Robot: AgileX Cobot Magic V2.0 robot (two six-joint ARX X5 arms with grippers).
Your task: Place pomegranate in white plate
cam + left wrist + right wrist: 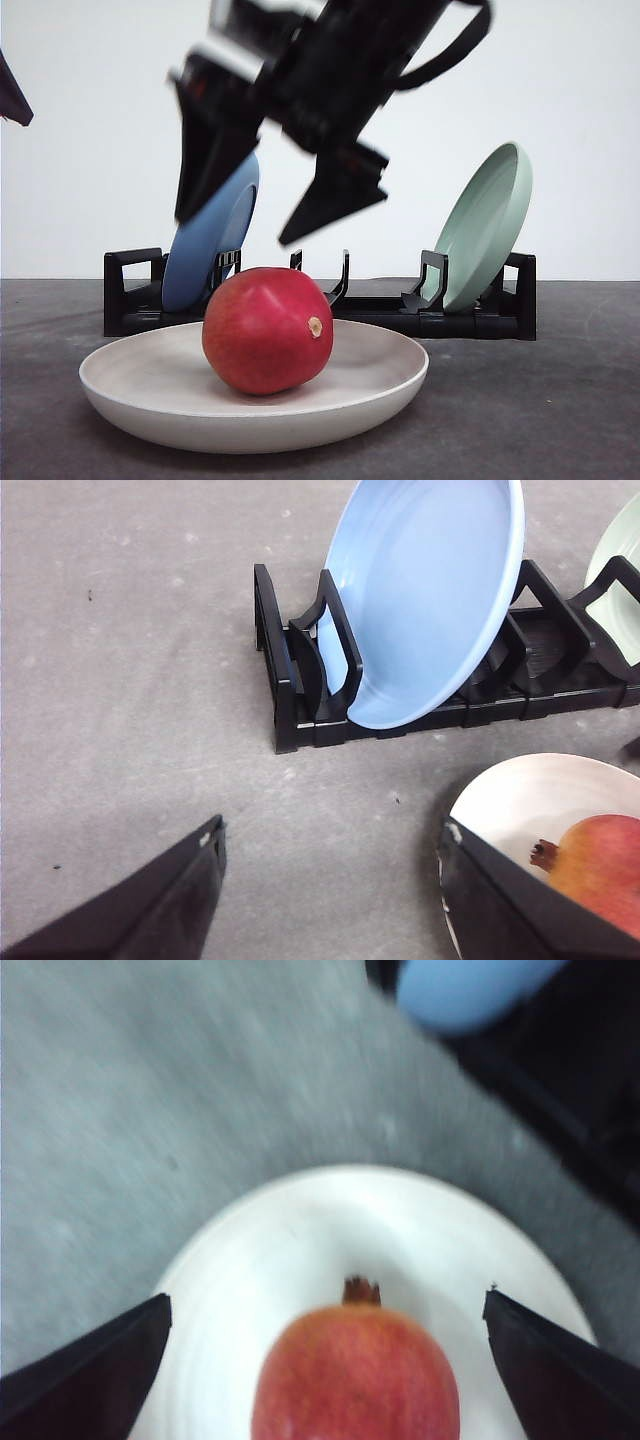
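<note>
Pomegranate (267, 330) on white plate (150, 385), below open right gripper (270, 215)

Pomegranate (267, 330) sits in white plate (150, 390), w/ dish rack (380, 310) behind it.

Soft, even light fills the front view, where the glossy red pomegranate (267, 329) shows only a faint sheen and the wide cream plate (160, 395) casts a dim shadow onto the dark grey tabletop (560, 400). The black gripper (275, 205) above is smeared by motion blur. The right wrist view is blurred throughout (the fruit's edges included), while the left wrist view is sharp and evenly bright.
</note>
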